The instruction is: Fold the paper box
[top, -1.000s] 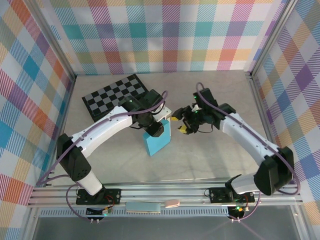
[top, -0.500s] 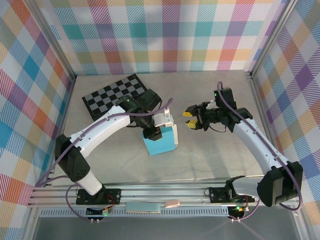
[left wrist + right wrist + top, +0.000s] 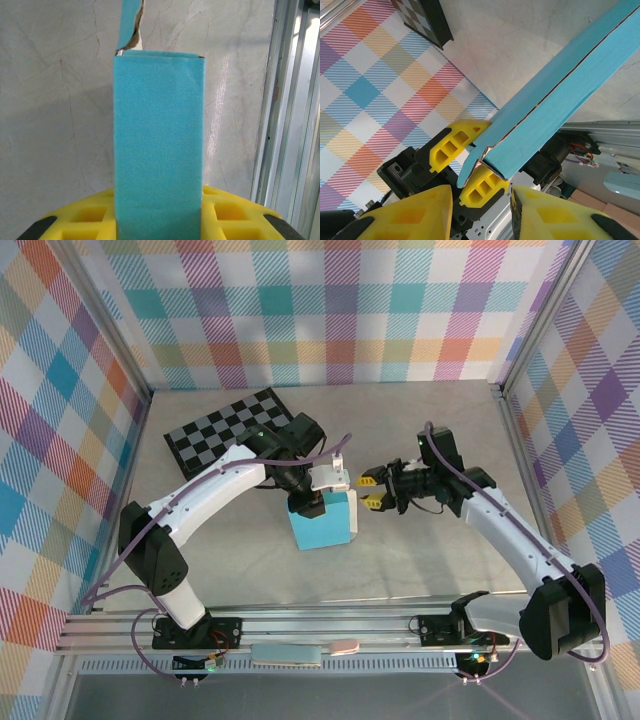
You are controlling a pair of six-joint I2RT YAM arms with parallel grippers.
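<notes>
The paper box (image 3: 325, 528) is a turquoise flat rectangular sleeve held tilted above the table in the top view. My left gripper (image 3: 318, 502) is shut on its upper end; in the left wrist view the box (image 3: 159, 130) sits squeezed between the yellow pads (image 3: 235, 212), with a torn-edged flap (image 3: 129, 22) at the far end. My right gripper (image 3: 368, 492) is level with the box's upper right corner, jaws apart. In the right wrist view the box end (image 3: 555, 90) lies just beyond my right gripper (image 3: 481, 217), which holds nothing.
A black-and-grey checkerboard (image 3: 225, 430) lies at the back left of the table. Plaid walls (image 3: 340, 310) close in the back and both sides. A metal rail (image 3: 330, 625) runs along the near edge. Bare table (image 3: 420, 570) lies in front of the box.
The right gripper swung out to the right, then came back left up to the box's corner, its jaws narrowing. The left gripper turned the box slightly while keeping hold.
</notes>
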